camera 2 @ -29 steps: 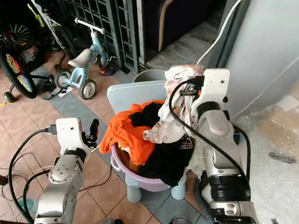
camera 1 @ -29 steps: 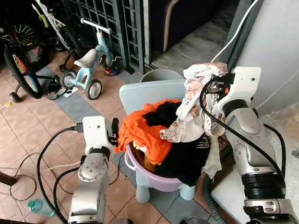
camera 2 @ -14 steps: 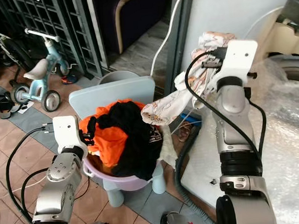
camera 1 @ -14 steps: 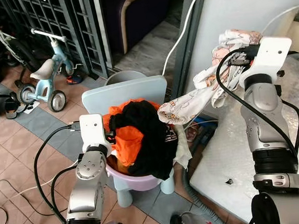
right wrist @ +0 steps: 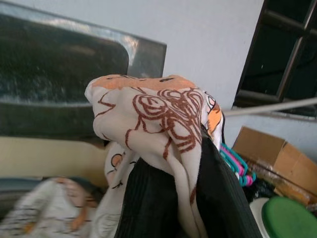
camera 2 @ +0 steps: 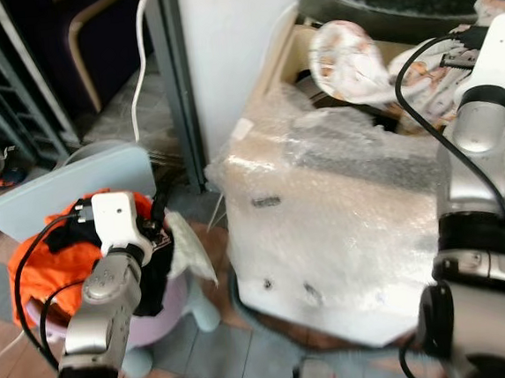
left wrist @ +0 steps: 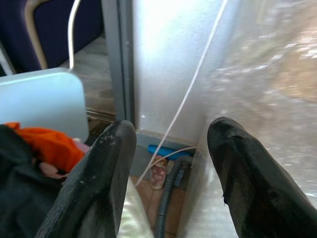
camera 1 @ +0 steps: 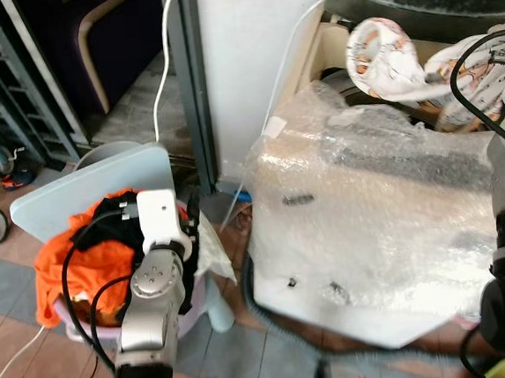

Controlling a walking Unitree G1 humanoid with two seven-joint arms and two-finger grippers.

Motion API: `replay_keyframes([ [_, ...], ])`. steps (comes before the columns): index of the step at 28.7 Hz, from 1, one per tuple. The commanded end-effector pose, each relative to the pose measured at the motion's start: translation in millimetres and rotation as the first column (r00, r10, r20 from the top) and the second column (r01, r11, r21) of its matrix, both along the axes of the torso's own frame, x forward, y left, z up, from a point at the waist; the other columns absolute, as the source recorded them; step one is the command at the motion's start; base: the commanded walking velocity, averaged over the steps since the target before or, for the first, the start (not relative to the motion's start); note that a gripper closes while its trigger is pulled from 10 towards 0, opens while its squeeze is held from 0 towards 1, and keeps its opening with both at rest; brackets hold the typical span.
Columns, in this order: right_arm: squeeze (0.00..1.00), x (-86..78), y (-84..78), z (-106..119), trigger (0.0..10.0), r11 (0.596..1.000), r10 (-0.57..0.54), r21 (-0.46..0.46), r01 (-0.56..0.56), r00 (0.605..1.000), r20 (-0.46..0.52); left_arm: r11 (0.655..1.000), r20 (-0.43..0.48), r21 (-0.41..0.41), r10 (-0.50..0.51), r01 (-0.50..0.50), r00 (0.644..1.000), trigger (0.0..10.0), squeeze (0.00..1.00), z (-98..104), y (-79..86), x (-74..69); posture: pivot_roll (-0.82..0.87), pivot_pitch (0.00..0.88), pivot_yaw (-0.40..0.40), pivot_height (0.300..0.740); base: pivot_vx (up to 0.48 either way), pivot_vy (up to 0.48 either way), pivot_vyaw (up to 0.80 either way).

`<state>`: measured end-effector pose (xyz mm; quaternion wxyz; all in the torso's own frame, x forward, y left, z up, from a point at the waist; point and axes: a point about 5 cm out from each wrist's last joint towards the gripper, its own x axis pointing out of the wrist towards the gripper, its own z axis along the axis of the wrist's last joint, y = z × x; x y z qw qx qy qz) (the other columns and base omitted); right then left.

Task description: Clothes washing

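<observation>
Two grippers in shot. R gripper is clamping a cream printed cloth w/ brown & orange cartoon marks; I'm seeing the fabric bunched between and over the black fingers. In the head views that cloth is hanging from the raised R arm over the top of the washing machine, which is wrapped in bubble plastic; the loose end is draping toward the machine's opening, blurred. L gripper is sitting w/ fingers apart, holding nothing, beside the machine's side wall. L arm is resting low, next to the purple basin on a pale blue chair. Basin is carrying an orange garment and a black garment, piled together. White cable is running down by the grey door frame.
</observation>
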<state>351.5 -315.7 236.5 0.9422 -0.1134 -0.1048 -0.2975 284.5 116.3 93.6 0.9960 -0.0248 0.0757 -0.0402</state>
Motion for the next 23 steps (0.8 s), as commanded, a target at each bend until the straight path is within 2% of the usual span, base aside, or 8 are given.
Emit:
replay_keyframes([
  [1, 0.82, 10.1, 8.0, -9, 10.0, 0.995, 0.075, 0.066, -0.07, 0.995, -0.07, 1.0, 0.008, -0.012, 0.015, -0.015, 1.0, 10.0, 0.0, 2, 3.6, 0.0, 0.01, 0.039, 0.006, 0.74, 0.0, 0.0, 0.0],
  [2, 0.82, 11.8, 9.4, -16, 10.0, 0.986, 0.109, 0.132, -0.097, 0.99, -0.088, 1.0, 0.007, -0.012, 0.016, -0.016, 1.0, 10.0, 0.0, 2, 3.6, 0.0, 0.01, 0.042, 0.006, 0.74, 0.0, 0.0, 0.0],
  [3, 1.0, 13.4, 11.3, -22, 10.0, 0.979, 0.136, 0.169, -0.117, 0.985, -0.107, 1.0, 0.007, -0.013, 0.017, -0.016, 1.0, 10.0, 0.0, 2, 3.6, -0.3, 0.01, 0.042, 0.005, 0.74, 0.0, 0.0, 0.0],
  [9, 1.0, 23.2, 45.4, -44, 10.0, 0.862, 0.45, 0.318, -0.395, 0.885, -0.121, 1.0, 0.001, -0.018, 0.019, -0.019, 1.0, 10.0, 0.0, 2, 3.6, -1.2, 0.01, 0.05, 0.006, 0.74, 0.0, 0.0, 0.0],
  [13, 1.0, 24.4, 62.6, -32, 10.0, 0.795, 0.576, 0.268, -0.545, 0.815, -0.053, 1.0, -0.003, -0.018, 0.022, -0.022, 1.0, 10.0, 0.0, 1, 4.0, -0.4, 0.0, 0.052, 0.005, 0.74, 0.0, 0.0, 0.0],
  [16, 1.0, 21.7, 65.0, -12, 10.0, 0.812, 0.568, 0.148, -0.565, 0.823, 0.022, 0.999, -0.005, -0.023, 0.026, -0.026, 1.0, 10.0, 0.0, 1, 3.8, 0.4, 0.0, 0.053, 0.006, 0.74, 0.0, 0.0, 0.0],
  [19, 1.0, 18.4, 70.3, 1, 10.0, 0.808, 0.564, 0.128, -0.574, 0.818, 0.11, 0.999, -0.007, -0.029, 0.036, -0.036, 0.999, 10.0, 0.0, 0, 4.1, 0.1, -0.01, 0.05, 0.006, 0.74, 0.0, 0.0, 0.0],
  [23, 1.0, 12.0, 99.6, 5, 10.0, 0.765, 0.635, 0.039, -0.643, 0.763, 0.119, 0.998, -0.017, -0.038, 0.055, -0.056, 0.998, 10.0, 0.0, -1, 4.7, 2.0, -0.01, 0.045, 0.004, 0.74, 0.0, 0.0, 0.0],
])
